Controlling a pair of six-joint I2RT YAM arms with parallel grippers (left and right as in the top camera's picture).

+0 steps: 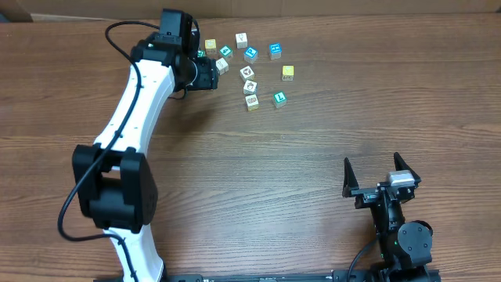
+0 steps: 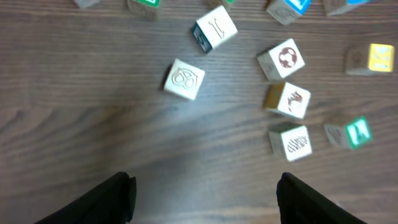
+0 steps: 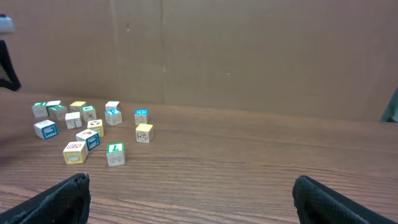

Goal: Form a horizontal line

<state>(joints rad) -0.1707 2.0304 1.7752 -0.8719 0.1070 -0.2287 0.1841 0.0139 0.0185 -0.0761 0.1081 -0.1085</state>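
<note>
1. Cubes (image 1: 249,73) lie on the far side of the wooden table (image 1: 258,172), left of centre. They form a loose scatter, not a straight row, and most sit apart from one another.
2. Left gripper (image 2: 205,202) hovers at the scatter's left edge. Jaws are spread, with only bare wood between them.
3. Left wrist view: white cube with a looped mark (image 2: 185,79) sits alone just beyond the fingers. To its right, three pale cubes (image 2: 288,99) stand in a rough near-to-far column; cannot tell if they touch.
4. Yellow-topped cube (image 1: 288,73) sits apart at the scatter's right edge.
5. Right gripper (image 1: 373,164) is at the near right, well apart from the cubes, jaws spread wide and empty.
</note>
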